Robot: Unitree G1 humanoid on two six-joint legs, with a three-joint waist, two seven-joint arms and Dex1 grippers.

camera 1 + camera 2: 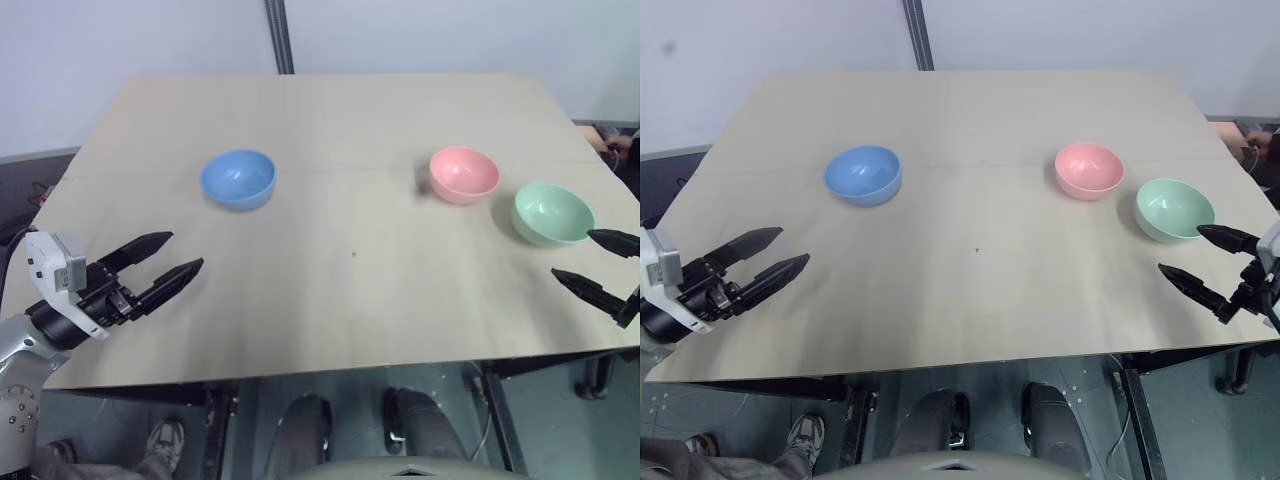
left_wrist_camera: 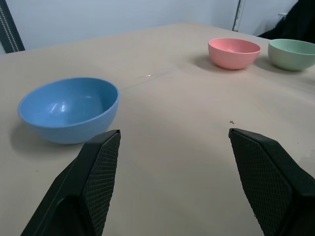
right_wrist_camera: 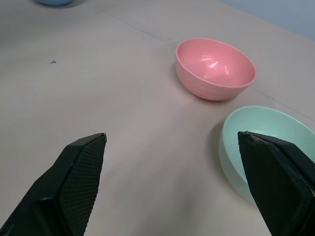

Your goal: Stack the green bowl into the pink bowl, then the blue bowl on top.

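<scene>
Desk (image 1: 330,300): blue bowl (image 1: 238,179) at 10 o'clock, pink bowl (image 1: 464,174) and green bowl (image 1: 552,213) at 2; left gripper (image 1: 172,258) and right gripper (image 1: 590,263) fingers spread, empty.

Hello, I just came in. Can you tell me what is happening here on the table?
A two-armed robot is set to stack three bowls, and nothing is stacked yet. The blue bowl, the pink bowl and the green bowl stand apart, upright and empty, on the table. The left gripper hovers near the blue bowl and the right gripper near the green one. Both have open jaws and hold nothing.
</scene>
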